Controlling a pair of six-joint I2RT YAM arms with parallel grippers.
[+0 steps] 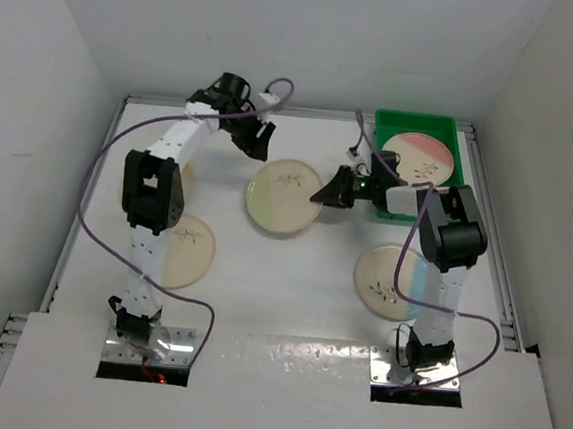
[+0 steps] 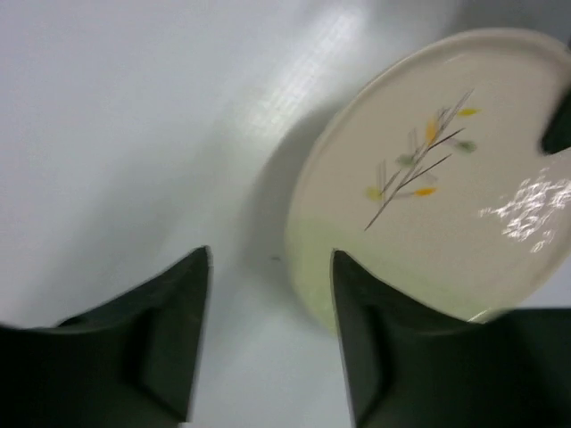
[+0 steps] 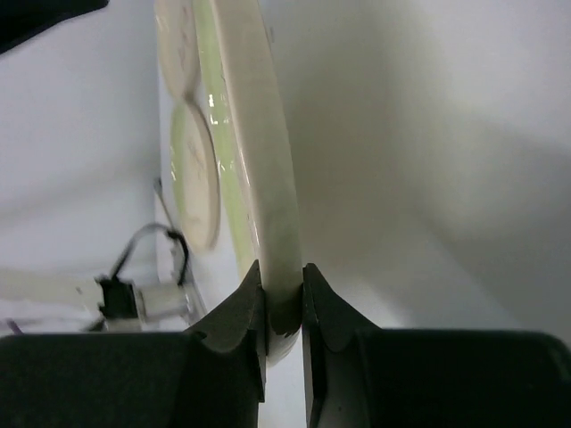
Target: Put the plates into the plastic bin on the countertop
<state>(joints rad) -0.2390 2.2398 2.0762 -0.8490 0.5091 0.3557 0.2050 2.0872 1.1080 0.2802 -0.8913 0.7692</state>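
Looking down on a white table with the middle plate held up roughly over its centre, well left of the green bin in the far right corner. Got the right gripper clenched on that plate's right-hand rim, fingers squeezed tight against the edge in the wrist view, with a pale green patch showing on the plate's face. Got the left gripper released, jaws spread with bare table and a bit of the plate's rim showing between them, hanging just off the plate's far left edge and not gripping a thing. Already seeing a plate with a pink patch lying flat inside the bin. Also a plate with a blue patch flat on the table, partly behind the right arm. Then a plate on the left, half hidden under the left arm, plus what looks like more cream rim further back behind that arm. Can't tell how many there, too covered up.
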